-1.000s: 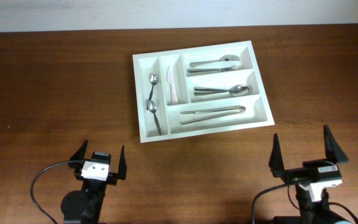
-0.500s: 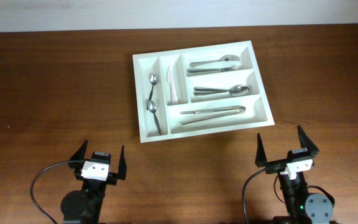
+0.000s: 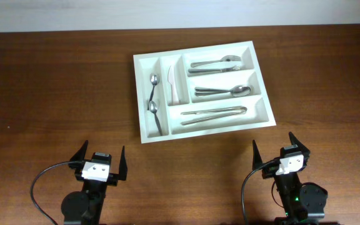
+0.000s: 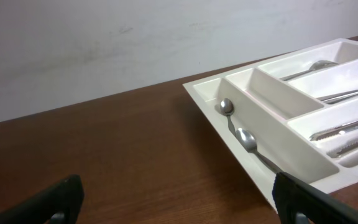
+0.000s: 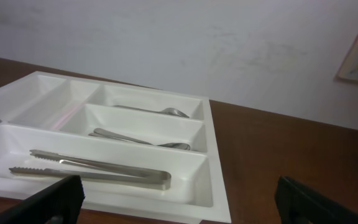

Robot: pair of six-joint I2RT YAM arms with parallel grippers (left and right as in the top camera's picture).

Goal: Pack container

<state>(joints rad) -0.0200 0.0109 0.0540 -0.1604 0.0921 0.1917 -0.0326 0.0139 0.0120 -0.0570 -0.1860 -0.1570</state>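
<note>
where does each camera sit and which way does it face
Overhead: above the table, looking straight down on the container, left hand and right hand.
Left wrist: low behind the left hand, facing the container's teaspoons; own fingertips at bottom corners.
Right wrist: low behind the right hand, facing the tongs; fingertips likewise.
Shared: all three show the container.

The container (image 3: 258,115) lies on the surface (image 3: 55,94), upper middle of the overhead frame. Its leftmost narrow compartment holds two small spoons (image 3: 154,80), the next one utensil (image 3: 172,84). To their right lie forks (image 3: 216,64) above, larger spoons (image 3: 222,91) between, tongs (image 3: 214,113) below. The left claw (image 3: 104,145) sits lower left, the right claw (image 3: 273,138) lower right.
</note>
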